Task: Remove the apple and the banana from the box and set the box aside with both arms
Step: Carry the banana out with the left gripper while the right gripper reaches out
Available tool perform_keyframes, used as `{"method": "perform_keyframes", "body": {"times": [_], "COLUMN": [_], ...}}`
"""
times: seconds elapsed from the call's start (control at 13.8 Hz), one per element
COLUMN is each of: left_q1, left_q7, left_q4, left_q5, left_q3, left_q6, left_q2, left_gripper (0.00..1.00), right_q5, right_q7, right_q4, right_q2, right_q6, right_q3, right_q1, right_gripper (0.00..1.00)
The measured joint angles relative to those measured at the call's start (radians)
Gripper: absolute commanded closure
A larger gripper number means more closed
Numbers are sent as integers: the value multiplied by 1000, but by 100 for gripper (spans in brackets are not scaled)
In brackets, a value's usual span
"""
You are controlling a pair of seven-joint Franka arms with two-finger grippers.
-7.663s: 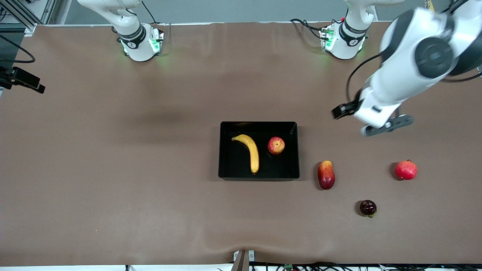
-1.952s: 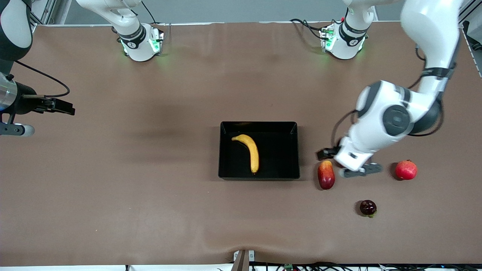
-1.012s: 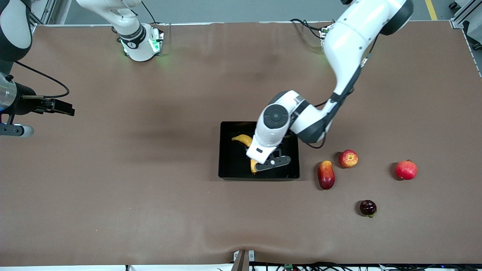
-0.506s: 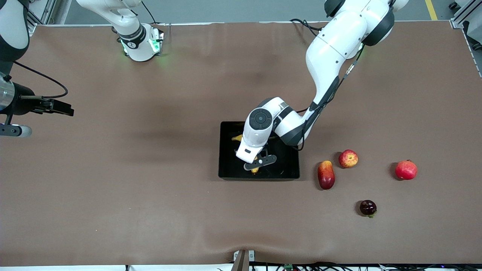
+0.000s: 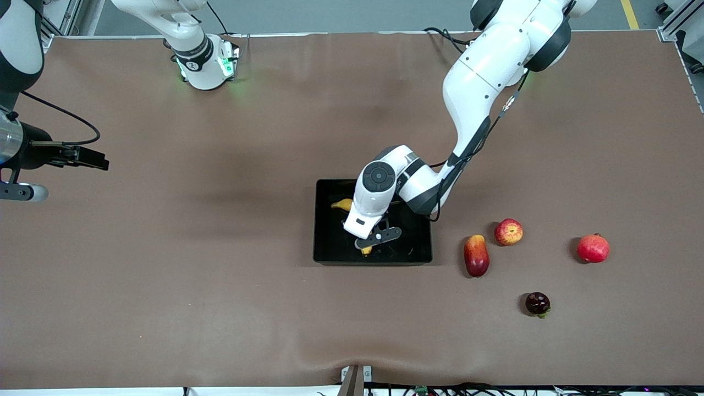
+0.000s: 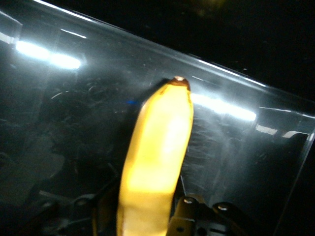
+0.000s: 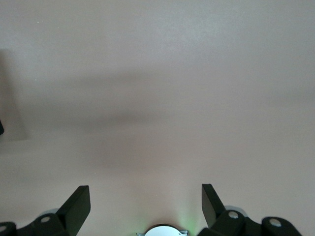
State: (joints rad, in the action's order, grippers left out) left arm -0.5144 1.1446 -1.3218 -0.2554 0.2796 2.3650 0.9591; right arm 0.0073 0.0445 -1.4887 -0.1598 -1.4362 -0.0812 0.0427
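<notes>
The black box (image 5: 325,245) sits mid-table. Inside it lies the yellow banana (image 5: 342,204), and my left gripper (image 5: 374,240) is down in the box, closing on the banana's middle. In the left wrist view the banana (image 6: 158,142) runs out from between the fingers (image 6: 189,216) over the box's glossy floor (image 6: 74,113). The red apple with yellow streaks (image 5: 509,231) rests on the table outside the box, toward the left arm's end. My right gripper (image 5: 22,191) waits open at the right arm's end, over bare table (image 7: 145,196).
An oblong red-yellow fruit (image 5: 476,255) lies beside the apple, a little nearer the front camera. A plain red round fruit (image 5: 593,248) sits farther toward the left arm's end. A small dark fruit (image 5: 537,303) lies nearest the front camera. Brown mat covers the table.
The left gripper is closing on the banana. The box and banana have slid slightly toward the right arm's end. The right arm has moved down and a little sideways.
</notes>
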Motion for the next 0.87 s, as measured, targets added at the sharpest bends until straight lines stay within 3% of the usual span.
{"method": "perform_keyframes", "body": {"times": [0.29, 0.87], "left_q1": [-3, 24], "left_q7": [0, -30], "left_q4": [31, 43], "left_q5": [0, -1], "left_q3": [0, -12], "left_q6": [-48, -231], "left_q2": [-27, -208], "left_gripper": [100, 100], "right_q5": [1, 45], "right_q7": [0, 0], "right_q4": [0, 0], "right_q2": [-6, -9], "right_q6": [0, -3], "right_q3": [0, 7], "right_q1": [0, 8], "right_gripper": [0, 0]}}
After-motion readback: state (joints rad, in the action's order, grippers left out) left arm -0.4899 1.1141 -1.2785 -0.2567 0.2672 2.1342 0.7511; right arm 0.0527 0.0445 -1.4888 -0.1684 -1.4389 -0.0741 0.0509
